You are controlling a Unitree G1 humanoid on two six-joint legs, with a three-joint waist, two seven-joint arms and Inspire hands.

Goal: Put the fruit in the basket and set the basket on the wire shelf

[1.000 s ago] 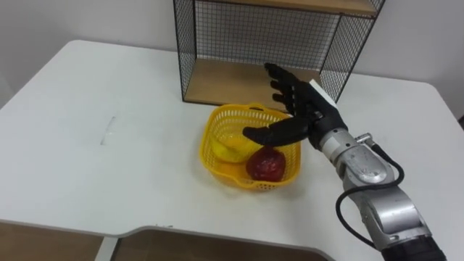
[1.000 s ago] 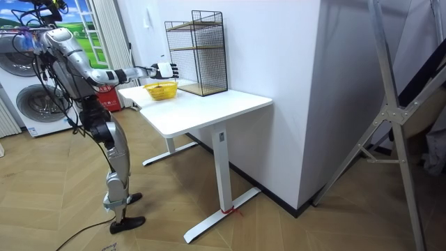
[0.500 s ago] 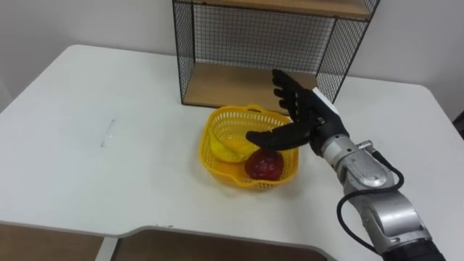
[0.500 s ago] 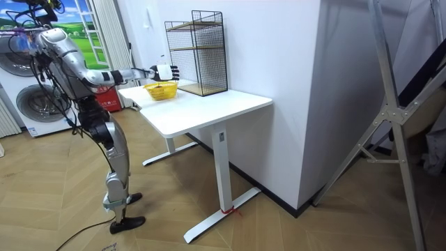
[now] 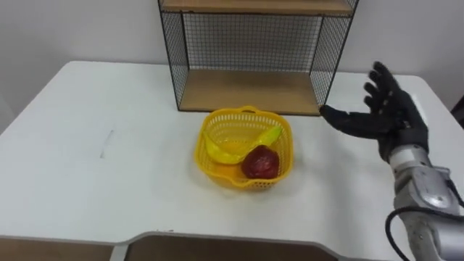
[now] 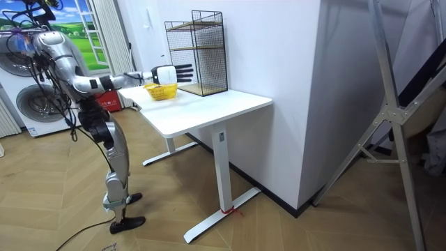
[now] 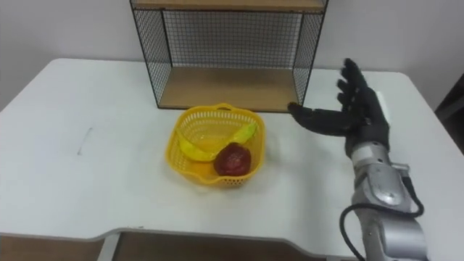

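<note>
Table [image 5: 87, 181]: 1 basket [image 5: 246, 183] w/ 1 banana [image 5: 221, 151], 1 red fruit [image 5: 260, 164]; 1 shelf [image 5: 246, 90].

I read my feed as evenly bright: soft light from above, the white surface [image 5: 87, 181] pale, a faint soft-edged shadow under the basket [image 5: 232, 178].

No legible text, number, label or sign anywhere in view. Only mark noted: a faint grey streak [image 5: 107, 138] on the white table [image 5: 72, 188], left of centre (a thin smudge-like line, no letters or digits to it)
</note>
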